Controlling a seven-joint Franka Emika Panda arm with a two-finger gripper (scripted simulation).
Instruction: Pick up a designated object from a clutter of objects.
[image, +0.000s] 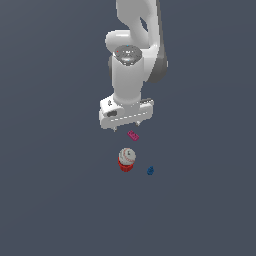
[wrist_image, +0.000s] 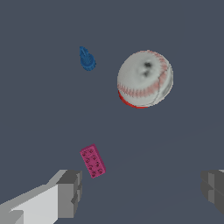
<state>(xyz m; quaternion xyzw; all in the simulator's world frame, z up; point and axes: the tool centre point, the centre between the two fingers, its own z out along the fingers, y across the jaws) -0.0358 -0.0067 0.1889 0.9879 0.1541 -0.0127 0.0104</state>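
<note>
**Gripper open above the small pink block**

Gripper (image: 126, 128) of the white robot arm (image: 132, 65) hangs over the dark grey worktop (image: 50, 200) with its jaws spread wide, and nothing is between them. In the wrist view the two grey fingers (wrist_image: 70, 192) stand far apart, one at each side, with bare worktop in the gap.

The tiny flat magenta-pink rectangular block with a bumpy top (image: 133, 135) lies flat on the worktop, just below the gripper in the exterior view and slightly toward that view's right. In the wrist view the same block (wrist_image: 92, 161) lies close to one finger, not centred between the two, and it is turned at an angle to them. The gripper does not touch it.

The red-and-white cupcake-like object (image: 126, 159) stands nearer to the exterior camera than the block, apart from it. The tiny dark blue piece (image: 150, 171) lies to the exterior view's right of the cupcake-like object, near but not touching.
</note>
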